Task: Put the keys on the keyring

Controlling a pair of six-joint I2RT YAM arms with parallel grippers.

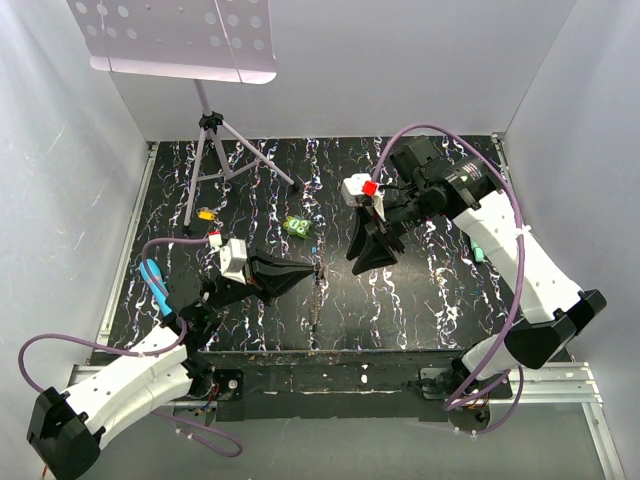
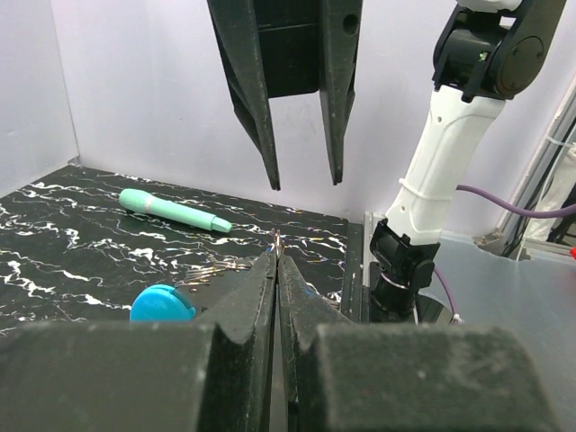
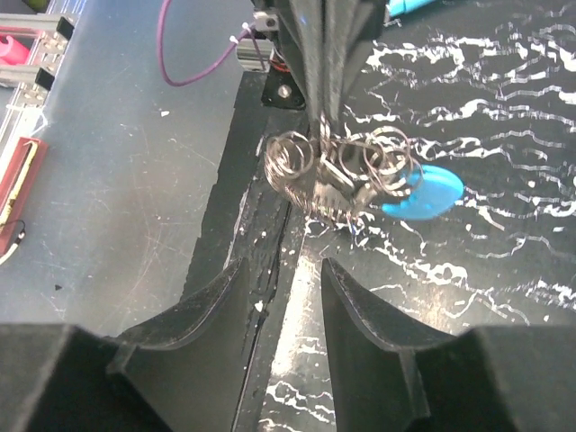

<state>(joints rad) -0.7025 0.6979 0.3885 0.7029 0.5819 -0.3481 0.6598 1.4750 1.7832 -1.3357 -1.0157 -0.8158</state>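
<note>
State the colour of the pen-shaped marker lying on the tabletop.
Mint teal all over. The marker shows best in the left wrist view.

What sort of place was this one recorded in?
Probably a lab robot cell: plain white walls box in a black marbled tabletop, the left arm and right arm are mounted at its near edge, and a perforated tray on a tripod stands at the back.
</note>
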